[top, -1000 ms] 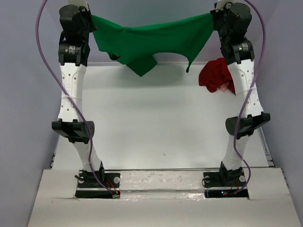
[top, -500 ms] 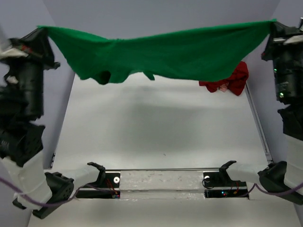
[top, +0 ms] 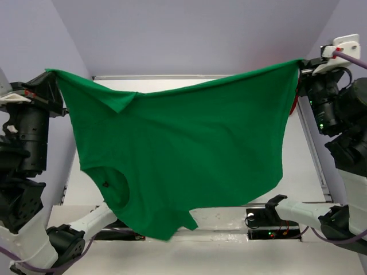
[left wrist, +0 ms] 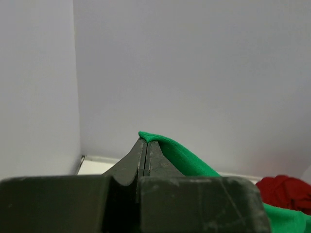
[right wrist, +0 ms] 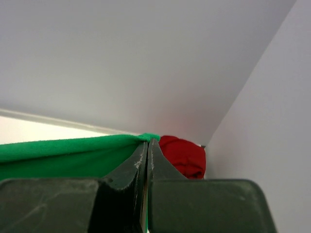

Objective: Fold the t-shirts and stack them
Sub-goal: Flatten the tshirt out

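Green shirt (top: 183, 154): held up in the air, spread wide between the two grippers. Its body hangs below them on their near side, and one sleeve is folded over close to the left one.
Left gripper (left wrist: 146, 145): pressed together on one upper corner, with the cloth led off to its right.
Right gripper (right wrist: 147, 145): pressed together on the other upper corner, with the cloth led off to its left.
Long axis: the held edge runs from gripper to gripper, nearly level, and sags a little midway.
Nearer arm: neither, as each corner is already pinched. A lay-down is judged to need both moved together.
Red shirt (right wrist: 182, 155): bunched just beyond the right gripper, well apart from the left.
Views: the hanging body is shown only from the top. The pinches and the red heap are shown plainly only by the wrist views.
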You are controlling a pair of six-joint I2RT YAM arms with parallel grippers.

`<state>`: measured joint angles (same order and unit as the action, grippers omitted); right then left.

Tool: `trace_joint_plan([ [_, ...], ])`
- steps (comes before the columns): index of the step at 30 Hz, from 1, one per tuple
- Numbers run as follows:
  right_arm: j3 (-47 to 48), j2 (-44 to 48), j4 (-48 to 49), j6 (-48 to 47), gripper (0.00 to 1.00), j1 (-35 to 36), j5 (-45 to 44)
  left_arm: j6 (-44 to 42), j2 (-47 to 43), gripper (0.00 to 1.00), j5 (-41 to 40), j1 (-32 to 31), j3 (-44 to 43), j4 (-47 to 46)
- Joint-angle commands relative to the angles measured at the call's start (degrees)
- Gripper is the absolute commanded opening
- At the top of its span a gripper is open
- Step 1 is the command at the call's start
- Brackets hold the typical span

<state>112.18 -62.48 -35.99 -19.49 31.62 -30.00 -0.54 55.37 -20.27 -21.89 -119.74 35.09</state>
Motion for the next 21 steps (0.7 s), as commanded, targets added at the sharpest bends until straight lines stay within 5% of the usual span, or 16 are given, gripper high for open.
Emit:
trace_joint_plan([
  [1,-4.9,2.4,0.8,1.6,0.0,0.1,-3.0,0.1,-0.3,0.0,-2.4,0.7,4.5,-1.7],
  [13,-25.1,-4.2,12.4,5.9,0.0,0.1,-2.6,2.1,12.6,0.0,-2.9,0.7,27.5,-17.9],
  [21,-29.1,-21.8,21.9,8.1,0.0,0.1,-0.9,3.3,26.9,0.0,-0.9,3.7,36.3,-30.3],
])
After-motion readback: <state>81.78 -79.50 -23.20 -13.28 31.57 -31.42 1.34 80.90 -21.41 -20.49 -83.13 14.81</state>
